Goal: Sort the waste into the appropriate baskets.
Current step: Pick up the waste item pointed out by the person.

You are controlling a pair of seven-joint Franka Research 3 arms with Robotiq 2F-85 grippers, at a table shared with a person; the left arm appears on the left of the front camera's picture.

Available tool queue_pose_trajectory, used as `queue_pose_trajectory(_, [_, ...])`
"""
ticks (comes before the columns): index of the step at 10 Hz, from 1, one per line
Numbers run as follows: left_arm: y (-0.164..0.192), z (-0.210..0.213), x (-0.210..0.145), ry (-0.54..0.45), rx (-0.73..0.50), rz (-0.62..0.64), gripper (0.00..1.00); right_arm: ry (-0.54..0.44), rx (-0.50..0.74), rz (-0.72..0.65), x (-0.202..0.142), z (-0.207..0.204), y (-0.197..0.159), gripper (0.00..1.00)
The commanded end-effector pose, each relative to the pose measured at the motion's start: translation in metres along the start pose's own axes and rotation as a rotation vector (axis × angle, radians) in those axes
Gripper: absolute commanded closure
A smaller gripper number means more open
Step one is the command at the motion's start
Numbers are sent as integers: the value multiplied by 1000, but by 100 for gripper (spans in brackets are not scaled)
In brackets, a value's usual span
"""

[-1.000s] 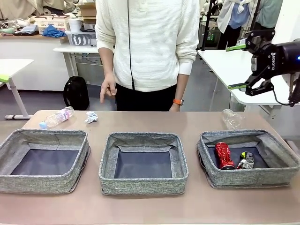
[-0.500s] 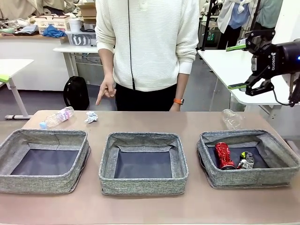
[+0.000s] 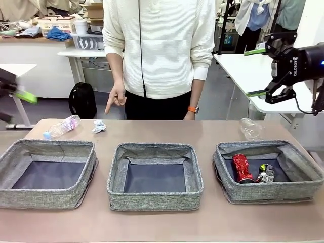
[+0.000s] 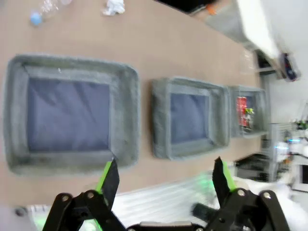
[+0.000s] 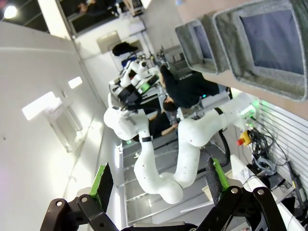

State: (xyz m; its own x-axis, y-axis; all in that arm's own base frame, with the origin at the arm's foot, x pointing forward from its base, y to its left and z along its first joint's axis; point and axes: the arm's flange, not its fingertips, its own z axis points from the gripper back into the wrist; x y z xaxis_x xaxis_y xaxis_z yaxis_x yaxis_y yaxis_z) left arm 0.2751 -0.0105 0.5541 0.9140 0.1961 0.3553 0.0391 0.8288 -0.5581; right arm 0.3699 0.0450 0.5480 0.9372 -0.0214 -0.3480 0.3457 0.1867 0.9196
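Though soft-walled, sit square in a row along the near edge: left basket (image 3: 40,198), middle basket (image 3: 154,201), right basket (image 3: 263,193), all grey woven fabric with dark blue-grey floors. Lying in right basket: dented red can (image 3: 241,168), with crumpled silver-black can (image 3: 265,173) just beside it. Farther back, on smooth brown table (image 3: 212,223): clear bottle (image 3: 249,128) near right basket's far rim; at far left, capped bottle (image 3: 62,126) on its side, with white paper wad (image 3: 98,126) close by. Above wad, person's hand (image 3: 116,97), forefinger pointing down. Left gripper (image 4: 164,166), jaws spread wide, holding nothing. Right gripper (image 3: 248,73), raised high off table, green pads far apart, likewise empty.
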Motion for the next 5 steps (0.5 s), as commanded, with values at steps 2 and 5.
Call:
queue_pose_trajectory(2, [-21, -79, 38, -80, 552, -348, 0, -7, -11, -18, 0, 1, 2, 0])
queue_pose_trajectory(5, [-36, -90, 28, -40, 385, -331, 0, -7, -11, -18, 0, 1, 2, 0])
